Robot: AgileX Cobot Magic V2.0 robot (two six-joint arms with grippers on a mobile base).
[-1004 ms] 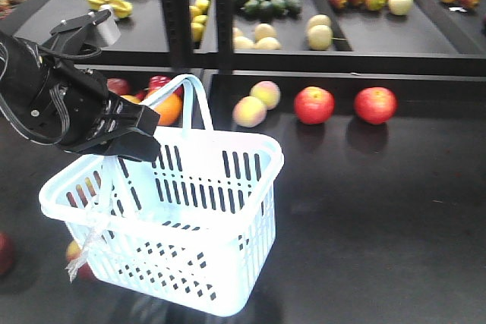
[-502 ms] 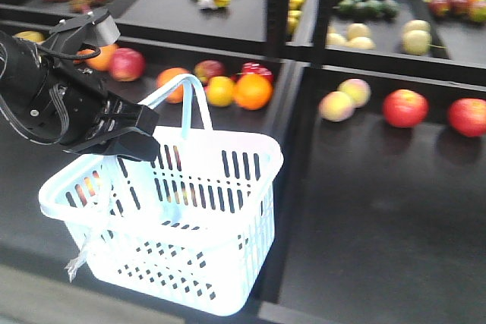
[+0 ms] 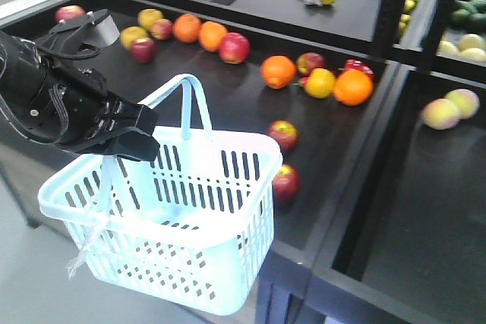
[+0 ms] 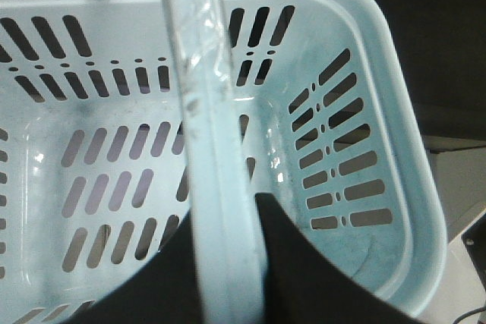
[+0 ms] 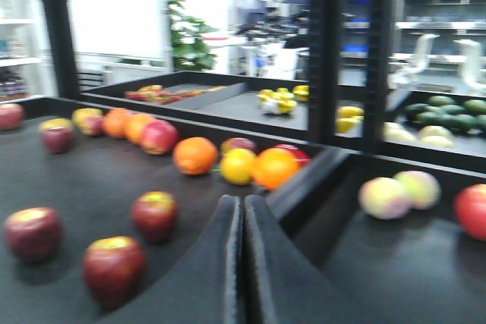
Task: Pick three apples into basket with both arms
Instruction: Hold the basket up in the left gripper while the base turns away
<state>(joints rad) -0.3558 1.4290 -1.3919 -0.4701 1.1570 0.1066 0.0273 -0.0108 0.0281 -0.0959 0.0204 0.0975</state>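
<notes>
left pincer (image 3: 129, 138) clamps the handle (image 4: 205, 111) of the probably light, flexy basket (image 3: 228, 263), hanging empty; right pincer (image 5: 241, 263) is together. apples (image 3: 282, 134), likely firm and slick, sit on the tabletop (image 3: 228, 96) at its 3 o'clock: grip across their middle.

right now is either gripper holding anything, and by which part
The left gripper holds the basket by one hoop handle, near its top. The right gripper is shut on nothing.
</notes>
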